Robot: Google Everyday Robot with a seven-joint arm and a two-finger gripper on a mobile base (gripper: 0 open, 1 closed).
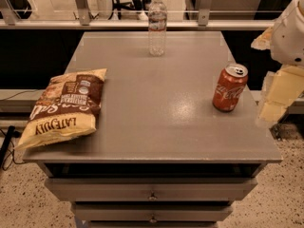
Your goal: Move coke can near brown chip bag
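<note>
The coke can [230,88] is red with white script lettering and a silver top. It stands upright near the right edge of the worktop [156,108]. The brown chip bag [64,107] is crinkled and lies flat at the front left corner, its pale yellow band toward the front. The two are well apart. The gripper [278,96] hangs just right of the can.
</note>
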